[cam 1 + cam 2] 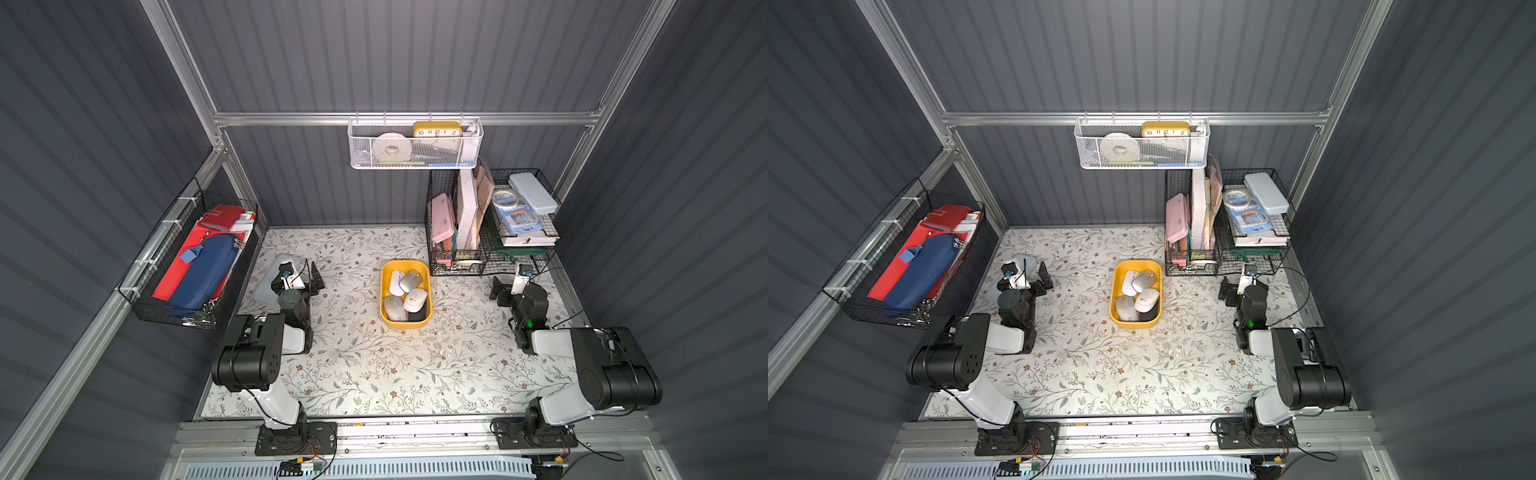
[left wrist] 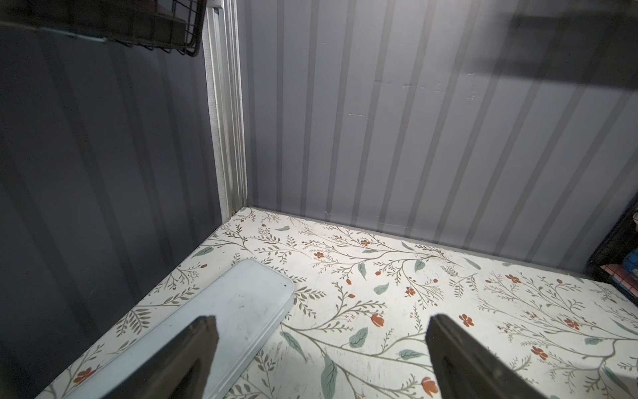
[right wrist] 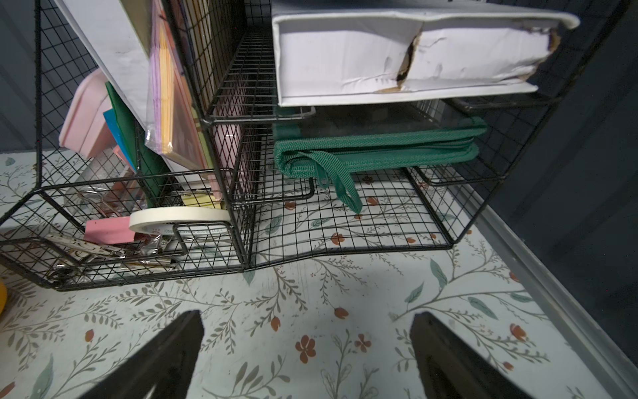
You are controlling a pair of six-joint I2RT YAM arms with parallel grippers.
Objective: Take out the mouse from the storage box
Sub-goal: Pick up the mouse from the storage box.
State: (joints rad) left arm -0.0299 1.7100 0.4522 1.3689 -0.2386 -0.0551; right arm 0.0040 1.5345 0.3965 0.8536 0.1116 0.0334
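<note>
Top views, both: floral mat [image 1: 374, 374], arm bases [image 1: 295, 440] at its 6 o'clock edge. L gripper [image 1: 297, 280] sits abt 10 o'clock of mat centre, jaws spread wide, nothing btwn them. Left wrist view shows one finger [image 2: 193, 352] over a pale blue case [image 2: 241, 304] lying flat on the mat; can't tell if touching. R gripper [image 1: 509, 287] at abt 2 o'clock, likewise spread wide & empty. Right wrist view has its fingers [image 3: 165, 355] above bare mat, facing the black wire rack [image 3: 345, 235].

Btwn the two grippers stands the storage box [image 1: 405, 326], just past centre toward 12, well apart from both. Inside: four pale mice [image 1: 415, 299] piled together, plus a black mouse [image 1: 417, 315] at the box's 5 o'clock corner, partly covered by a pale one.

Rack stands just beside the box at its 1 o'clock, w/ tape [image 3: 179, 216] & a green bag [image 3: 376, 152] in it. White mesh basket [image 1: 415, 153] hangs at 12, yellow clock [image 1: 437, 129] in it. Second wire basket [image 1: 174, 316] hangs at 9.
</note>
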